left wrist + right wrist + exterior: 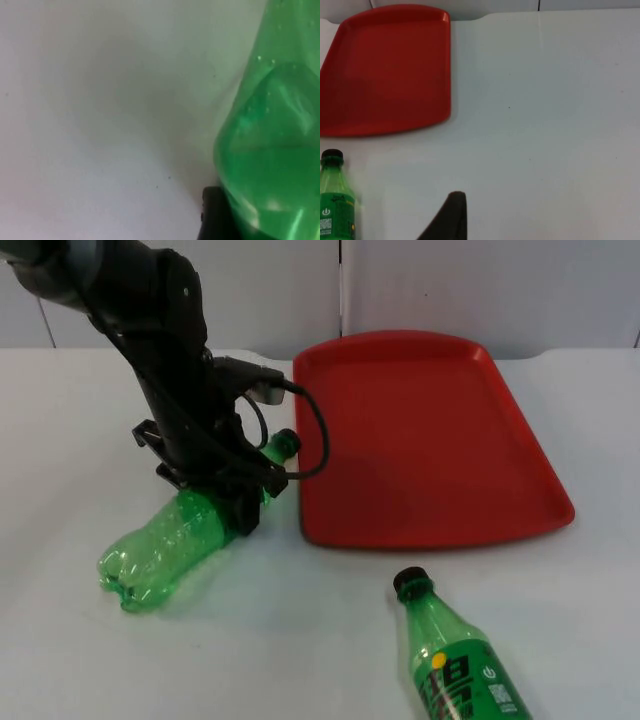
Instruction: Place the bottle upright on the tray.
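Note:
A label-less green bottle lies on its side on the white table, left of the red tray. Its black cap points toward the tray's left rim. My left gripper reaches down over the bottle's shoulder and is shut on it. In the left wrist view the green bottle presses against a black fingertip. My right gripper waits above the table, to the right of the tray.
A second green bottle with a black cap and a printed label lies near the front edge, below the tray; the same labelled bottle appears in the right wrist view. The tray holds nothing.

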You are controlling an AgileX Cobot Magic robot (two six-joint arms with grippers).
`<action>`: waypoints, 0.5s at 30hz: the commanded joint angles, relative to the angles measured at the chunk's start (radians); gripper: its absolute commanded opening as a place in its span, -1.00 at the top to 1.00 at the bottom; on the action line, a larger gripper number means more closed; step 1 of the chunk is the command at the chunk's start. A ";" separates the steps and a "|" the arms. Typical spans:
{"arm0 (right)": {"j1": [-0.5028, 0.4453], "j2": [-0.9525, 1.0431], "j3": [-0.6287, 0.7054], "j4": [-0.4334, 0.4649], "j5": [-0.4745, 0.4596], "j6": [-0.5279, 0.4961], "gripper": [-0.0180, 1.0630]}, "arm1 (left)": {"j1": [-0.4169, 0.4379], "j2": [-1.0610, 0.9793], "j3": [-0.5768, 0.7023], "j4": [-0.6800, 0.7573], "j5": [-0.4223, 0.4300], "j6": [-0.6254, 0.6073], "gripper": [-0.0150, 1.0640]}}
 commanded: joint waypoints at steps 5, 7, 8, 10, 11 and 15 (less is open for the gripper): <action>-0.006 -0.002 0.001 0.002 -0.008 -0.001 -0.98 | -0.006 -0.002 -0.005 -0.010 0.044 -0.001 0.98; -0.006 -0.002 0.001 0.002 -0.008 -0.001 -0.98 | -0.006 -0.002 -0.005 -0.010 0.058 -0.001 0.98; -0.006 -0.002 0.001 0.002 -0.008 -0.001 -0.98 | -0.006 -0.004 -0.005 -0.008 0.066 -0.001 0.98; -0.006 -0.002 0.001 0.002 -0.008 -0.001 -0.98 | -0.006 -0.013 -0.005 -0.003 0.074 -0.004 0.98; -0.006 -0.002 0.001 0.002 -0.008 -0.001 -0.98 | -0.006 -0.024 -0.005 0.006 0.081 -0.014 0.98; -0.006 -0.002 0.001 0.002 -0.008 -0.001 -0.98 | -0.006 -0.105 -0.005 0.009 0.069 -0.029 0.98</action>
